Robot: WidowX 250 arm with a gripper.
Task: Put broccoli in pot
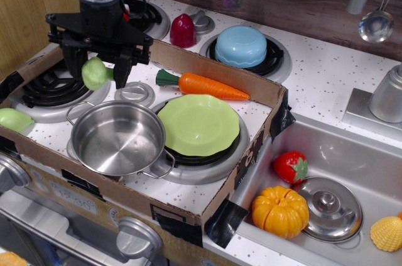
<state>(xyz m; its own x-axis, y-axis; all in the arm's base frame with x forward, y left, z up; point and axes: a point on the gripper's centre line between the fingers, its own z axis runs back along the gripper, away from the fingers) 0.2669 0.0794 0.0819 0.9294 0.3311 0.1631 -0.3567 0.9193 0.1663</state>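
My black gripper (99,72) hangs above the left part of the stove, shut on the pale-green broccoli (95,73), which sits between its two fingers. The broccoli is held in the air over the coil burner, just up and left of the pot (119,138). The pot is a shiny steel one with two wire loop handles. It stands open and empty at the front of the cardboard box, touching the green plate (198,124) on its right.
A carrot (202,85) lies behind the plate. A smooth pale-green piece (12,119) lies at the box's left edge. A small steel knob (134,92) sits between gripper and pot. A blue bowl (242,46), a dark-red piece (183,30) and the sink's toys lie outside the cardboard box wall (207,63).
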